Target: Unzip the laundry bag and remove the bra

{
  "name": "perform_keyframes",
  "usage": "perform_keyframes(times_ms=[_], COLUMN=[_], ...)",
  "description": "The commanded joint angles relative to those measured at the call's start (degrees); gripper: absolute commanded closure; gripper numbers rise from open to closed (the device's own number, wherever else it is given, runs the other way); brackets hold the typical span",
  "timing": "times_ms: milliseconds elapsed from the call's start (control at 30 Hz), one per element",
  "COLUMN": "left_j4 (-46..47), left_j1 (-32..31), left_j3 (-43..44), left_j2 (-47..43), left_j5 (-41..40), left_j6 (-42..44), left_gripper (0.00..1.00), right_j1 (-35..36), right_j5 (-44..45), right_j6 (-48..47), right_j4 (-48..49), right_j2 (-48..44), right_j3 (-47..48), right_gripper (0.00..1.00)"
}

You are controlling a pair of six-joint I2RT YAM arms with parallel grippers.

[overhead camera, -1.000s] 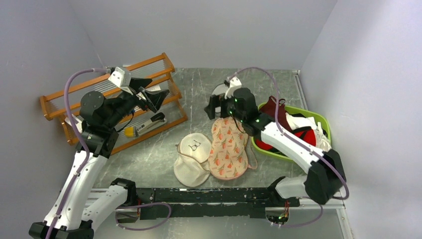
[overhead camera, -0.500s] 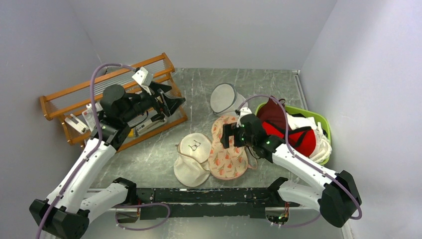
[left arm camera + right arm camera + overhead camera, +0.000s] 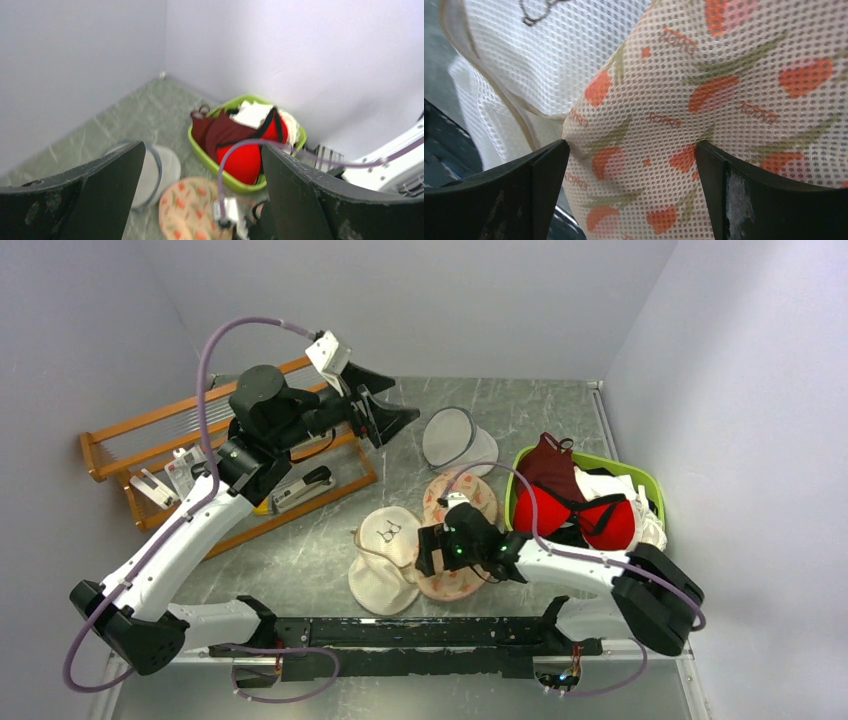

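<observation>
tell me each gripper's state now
Left gripper: open, empty, up in the air.
Right gripper: open, right over the bag, gripping nothing.

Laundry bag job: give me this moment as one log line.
left gripper open, raised | right gripper open over laundry bag near end | red bra in view

Laundry bag (image 3: 734, 115): pale pink mesh, red-orange motifs, olive stems.
Mesh bag (image 3: 380, 580): plain cream, black glasses mark.
Round pouch (image 3: 452, 440): white, dark rim.
Basket (image 3: 648, 483): lime green.
Bras (image 3: 530, 515): red, black straps.
Garment (image 3: 550, 458): maroon.
Rack (image 3: 140, 424): orange-brown.
</observation>
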Motion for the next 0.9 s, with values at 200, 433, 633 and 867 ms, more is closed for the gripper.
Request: perform_keyframes(times_ms=[200, 433, 633, 867], left_j4=[4.3, 6.3, 6.3, 4.3], left_j1=[-0.9, -1.4, -1.5, -1.6], left_j3=[-4.6, -9.8, -10.3, -9.2], left_j2=[-5.4, -12.2, -13.0, -8.1], left_j5=[-6.6, -15.0, -18.6, -25.9], left_j6=[6.9, 11.4, 10.6, 8.5], left_gripper=[0.02, 0.02, 0.02, 0.02], right_j1=[4.4, 4.3, 3.0, -2.5], right_j5=[-9.0, -10.5, 2.6, 22.0], right_j6=[2.5, 1.1, -3.2, -5.2], right_j4=[26.1, 29.8, 21.1, 10.7], right_j2=[20.3, 22.6, 10.0, -9.6], right_j3=[10.2, 16.7, 14.7, 7.7], right_gripper=[0.0, 0.0, 0.0, 0.0])
